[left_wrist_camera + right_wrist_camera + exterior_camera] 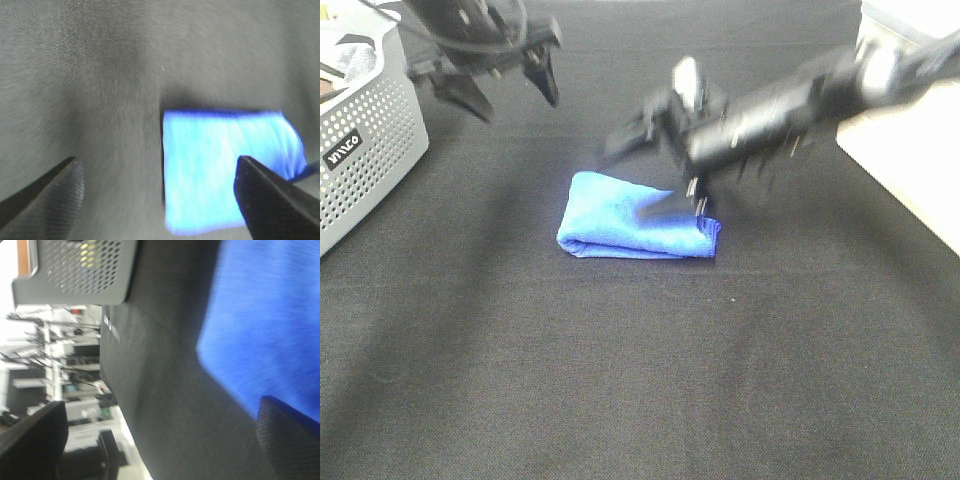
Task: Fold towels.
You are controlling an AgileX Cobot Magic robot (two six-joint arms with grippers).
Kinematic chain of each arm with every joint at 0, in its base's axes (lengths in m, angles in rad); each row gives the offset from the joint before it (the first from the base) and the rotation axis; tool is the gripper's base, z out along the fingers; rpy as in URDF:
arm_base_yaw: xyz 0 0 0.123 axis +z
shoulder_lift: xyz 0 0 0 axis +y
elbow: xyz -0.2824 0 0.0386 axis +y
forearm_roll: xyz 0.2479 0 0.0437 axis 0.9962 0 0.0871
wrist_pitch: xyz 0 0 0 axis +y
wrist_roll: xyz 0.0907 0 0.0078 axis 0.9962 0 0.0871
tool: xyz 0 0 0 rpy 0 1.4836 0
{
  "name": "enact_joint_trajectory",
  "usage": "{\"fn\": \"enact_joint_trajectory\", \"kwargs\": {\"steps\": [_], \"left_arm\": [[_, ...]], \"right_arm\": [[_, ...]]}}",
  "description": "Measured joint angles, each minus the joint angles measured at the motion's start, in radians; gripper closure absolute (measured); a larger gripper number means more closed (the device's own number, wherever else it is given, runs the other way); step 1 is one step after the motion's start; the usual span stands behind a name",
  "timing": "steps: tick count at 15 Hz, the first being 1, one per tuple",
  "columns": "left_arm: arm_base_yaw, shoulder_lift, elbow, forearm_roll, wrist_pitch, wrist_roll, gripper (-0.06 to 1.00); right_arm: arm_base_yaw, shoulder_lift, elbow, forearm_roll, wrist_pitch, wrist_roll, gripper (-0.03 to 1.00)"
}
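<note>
The blue towel (pixel 635 220) sits folded mid-table on the black cloth (pixel 620 380), long axis left to right. Right gripper (pixel 665 170), jaws spread wide, hangs right over its far right corner — clearly the nearer arm. Left gripper (pixel 500 85), jaws apart too, hovers far-left beside the grey basket (pixel 365 140).

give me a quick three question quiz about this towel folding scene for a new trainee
1. True or false: the blue towel lies spread out flat in a single layer.
2. Which gripper is nearer the towel? A) left gripper B) right gripper
3. Fill in: the grey perforated ____ stands at the left edge of the black table cover.

Key:
1. False; it is folded into a compact bundle.
2. B; one of its fingers reaches over the towel's right end, while the left gripper hangs open farther back.
3. basket
</note>
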Motion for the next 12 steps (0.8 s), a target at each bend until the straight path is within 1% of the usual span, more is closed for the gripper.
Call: {"fn": "enact_joint_trajectory", "kwargs": {"steps": [1,2,3,5,7,8,10,11,12], "left_arm": [[0.0,-0.03,0.0,0.008,0.027,0.011,0.16],[0.0,-0.03,0.0,0.008,0.027,0.011,0.16],[0.0,-0.061,0.0,0.018,0.058,0.017,0.16],[0.0,-0.112,0.0,0.063,0.115,0.037,0.16],[0.0,-0.179,0.015,0.139,0.116,0.043,0.16],[0.0,-0.223,0.045,0.169,0.117,0.047,0.16],[0.0,-0.363,0.174,0.209,0.117,0.066,0.16],[0.0,-0.495,0.321,0.224,0.118,0.077,0.16],[0.0,-0.583,0.42,0.226,0.119,0.08,0.16]], "right_arm": [[0.0,-0.062,0.0,-0.072,0.009,0.025,0.01],[0.0,-0.062,0.0,-0.072,0.009,0.025,0.01],[0.0,-0.116,0.0,-0.164,0.017,0.072,0.01],[0.001,-0.215,0.0,-0.392,0.02,0.189,0.01],[0.001,-0.308,0.004,-0.581,0.021,0.303,0.01],[0.001,-0.359,0.019,-0.646,0.021,0.338,0.01],[0.001,-0.475,0.071,-0.748,0.021,0.388,0.01],[0.001,-0.563,0.135,-0.794,0.021,0.411,0.01],[0.001,-0.63,0.18,-0.816,0.018,0.42,0.01]]}}
